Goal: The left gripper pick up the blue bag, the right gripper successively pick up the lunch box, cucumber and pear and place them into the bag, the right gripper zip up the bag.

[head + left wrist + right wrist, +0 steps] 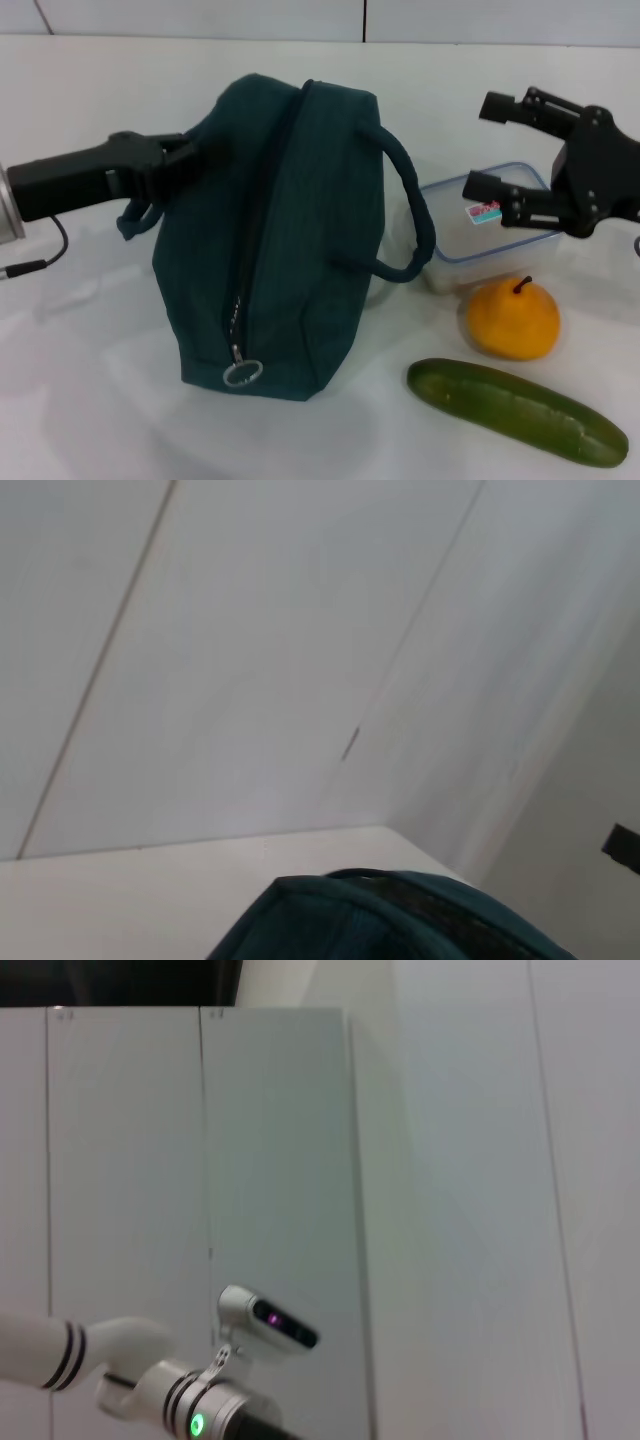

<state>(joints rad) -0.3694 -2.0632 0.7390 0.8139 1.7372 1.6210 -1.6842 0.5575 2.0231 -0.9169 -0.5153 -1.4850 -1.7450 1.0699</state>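
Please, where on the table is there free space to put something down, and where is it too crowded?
Bare table lies left of and in front of the blue bag, below the left gripper. It is crowded on the right: lunch box, pear and cucumber cluster under the open right gripper.

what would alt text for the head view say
A dark teal bag stands zipped shut on a white table, with the left gripper at its left side by a strap. To its right the open right gripper hovers over a clear lunch box; an orange-yellow pear and a cucumber lie nearer the camera.
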